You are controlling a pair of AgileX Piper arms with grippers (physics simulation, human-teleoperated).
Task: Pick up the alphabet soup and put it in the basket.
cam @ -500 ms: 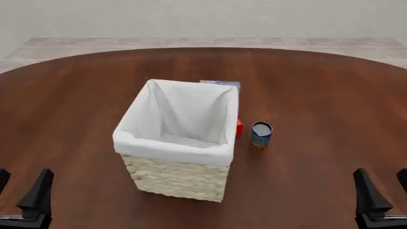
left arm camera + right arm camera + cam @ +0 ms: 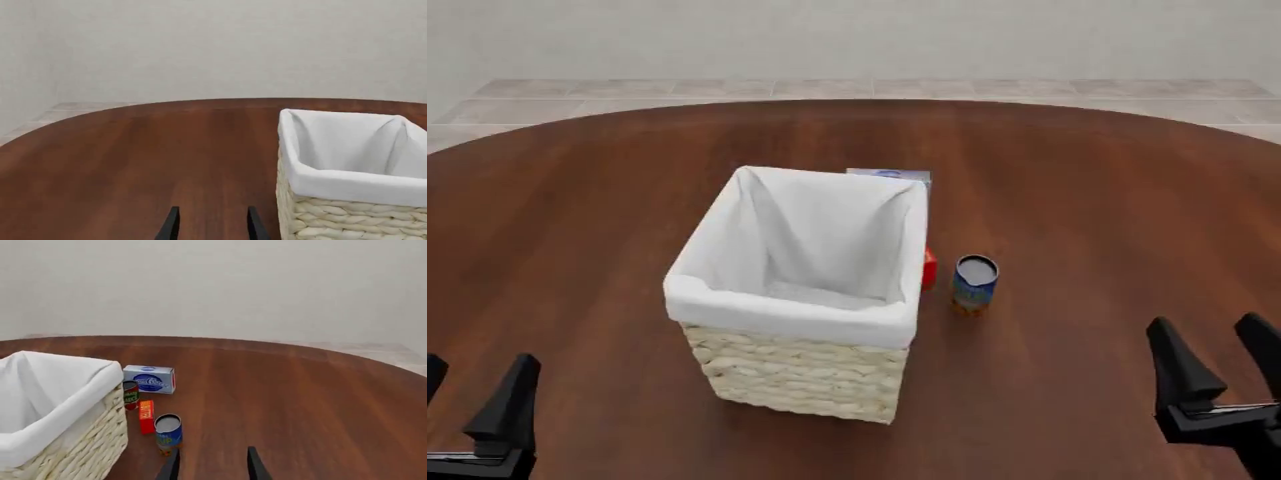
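Dark wood table: alphabet soup upright just right of basket. Left gripper and right gripper both spread open, holding nothing.

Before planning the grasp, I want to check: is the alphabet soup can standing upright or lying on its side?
Upright. The alphabet soup stands on the table with its round pale lid facing up, beside the basket.
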